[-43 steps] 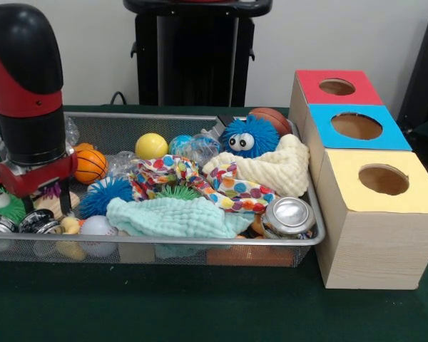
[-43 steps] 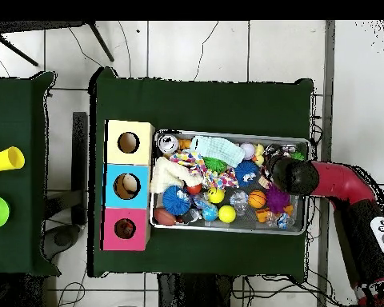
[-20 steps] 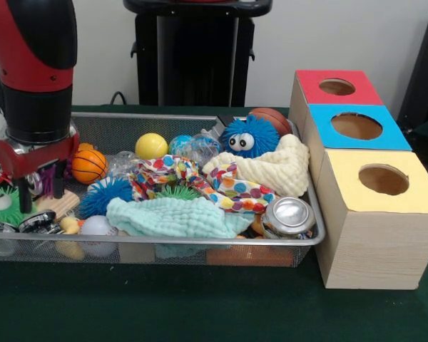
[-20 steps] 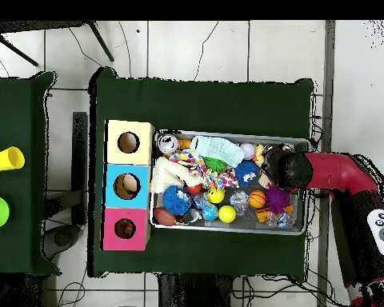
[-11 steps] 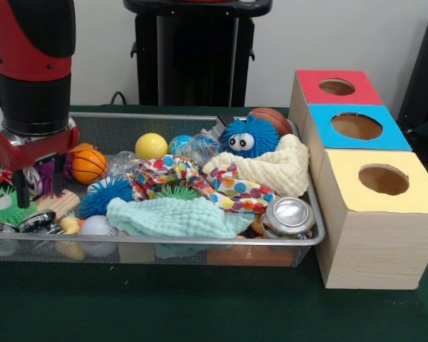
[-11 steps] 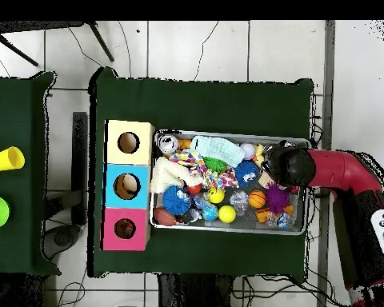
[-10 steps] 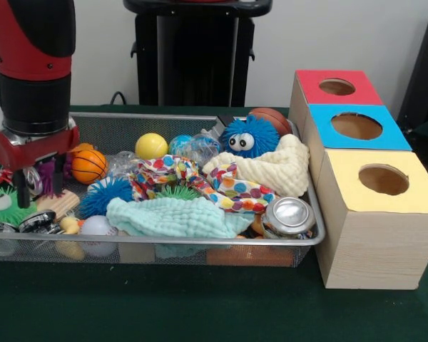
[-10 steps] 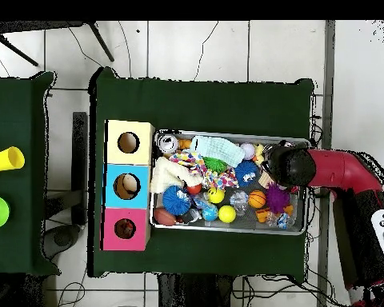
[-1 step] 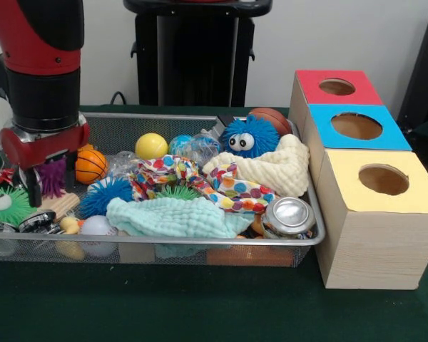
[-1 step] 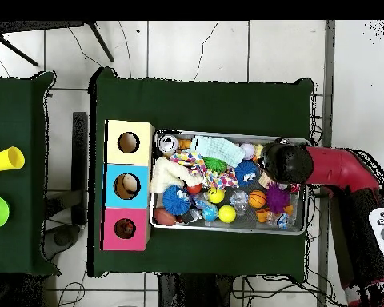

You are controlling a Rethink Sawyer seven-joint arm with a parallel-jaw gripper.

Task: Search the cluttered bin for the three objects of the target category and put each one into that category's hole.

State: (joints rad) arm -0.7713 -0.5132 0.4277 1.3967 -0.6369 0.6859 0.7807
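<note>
**Jaws open; gripper low over one end of the cluttered bin**

The jaws are open and empty: the gripper is seen from the front with a purple spiky toy at the same place, and that toy merely lies behind. In the overhead view the jaws are covered by the arm.

The gripper is positioned inside the wire mesh bin, at the end farthest from the boxes. An orange basketball is noted just beside it, and a green spiky toy lies near it on the other side.

The remaining contents are recorded in the bin: a yellow ball, a blue furry toy with eyes, a mint cloth, a cream cloth and a can at the corner nearest the boxes.

Three boxes are set in a row, touching, just beside the bin: red-topped box, blue-topped box, yellow-topped box. Each has one round hole on top. All stand on the green table.
</note>
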